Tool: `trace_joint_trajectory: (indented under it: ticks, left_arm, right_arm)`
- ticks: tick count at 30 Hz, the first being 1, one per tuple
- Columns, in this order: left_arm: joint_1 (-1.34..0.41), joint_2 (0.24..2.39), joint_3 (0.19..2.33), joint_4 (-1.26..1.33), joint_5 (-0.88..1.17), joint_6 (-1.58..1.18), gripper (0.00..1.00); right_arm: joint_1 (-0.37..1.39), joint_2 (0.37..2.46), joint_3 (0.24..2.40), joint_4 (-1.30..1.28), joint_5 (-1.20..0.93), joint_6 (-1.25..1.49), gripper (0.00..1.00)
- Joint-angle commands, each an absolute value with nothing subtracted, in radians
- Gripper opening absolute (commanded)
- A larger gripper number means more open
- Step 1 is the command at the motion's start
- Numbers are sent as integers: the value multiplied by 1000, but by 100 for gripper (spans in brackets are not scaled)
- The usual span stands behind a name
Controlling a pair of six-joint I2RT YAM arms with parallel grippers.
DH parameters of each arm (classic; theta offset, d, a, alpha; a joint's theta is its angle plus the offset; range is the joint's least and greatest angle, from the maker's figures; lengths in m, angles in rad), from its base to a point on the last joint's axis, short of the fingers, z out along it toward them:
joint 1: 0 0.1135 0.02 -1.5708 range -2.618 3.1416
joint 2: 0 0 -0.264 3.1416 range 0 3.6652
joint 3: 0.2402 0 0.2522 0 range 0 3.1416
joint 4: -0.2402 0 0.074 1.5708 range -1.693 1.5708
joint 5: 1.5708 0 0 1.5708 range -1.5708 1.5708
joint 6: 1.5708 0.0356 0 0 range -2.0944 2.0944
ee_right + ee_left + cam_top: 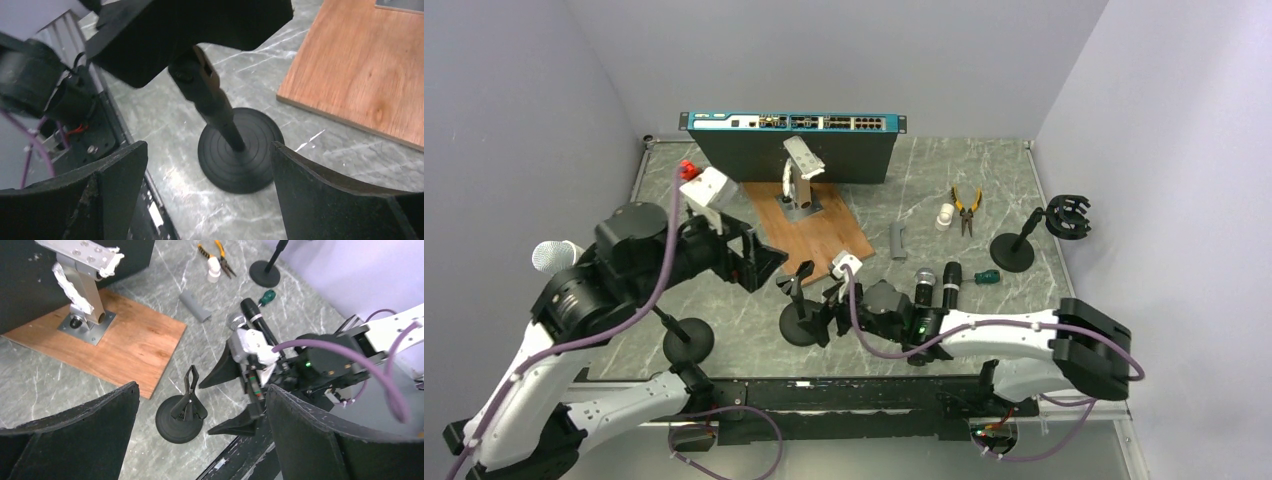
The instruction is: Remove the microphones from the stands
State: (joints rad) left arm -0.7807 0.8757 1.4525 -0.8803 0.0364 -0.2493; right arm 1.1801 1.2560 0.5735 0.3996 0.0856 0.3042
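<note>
My left pincer (762,262) and right pincer (209,145) gape wide and empty, the right reaching toward the bare-clipped stand (235,152), probably to steady it, while the microphone (256,320) lies on the tabletop (744,322) nearby.

top view: the left arm (584,290) covers most of a mic (552,256), only its grille showing, and the upper post of the left stand (689,343). the right arm (1004,328) hides the lower ends of two mics (951,275). port labels on the switch (789,122) are too small to read. right wrist view: the middle stand (240,162) loses its clip top behind a blurred dark shape (200,25); the board (370,75) runs off the edge.
</note>
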Motion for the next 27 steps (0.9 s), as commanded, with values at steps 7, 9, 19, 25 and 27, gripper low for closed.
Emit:
trace_joint_trajectory:
  ticks: [7,9,19,25,27]
  left_arm:
    - [-781,774,1454,-899,52,-335,99]
    - [-782,758,1443,-904,52,-338,99]
    - [-781,795,1622,-1032,3,-230,100]
    - [-782,798,1672,-1065,-77,-221,99]
    - [-782,793,1686,-1076,-108,-223,99]
  right_arm:
    - [1252,1509,672,750,394,149,61]
    - [1254,1523,671,774,410,135,51]
    - [1226,1587,692,761,405,48,15]
    - [1218,1526,660,679,541,18,2]
    - [1211,1500,649,620,649,41,1]
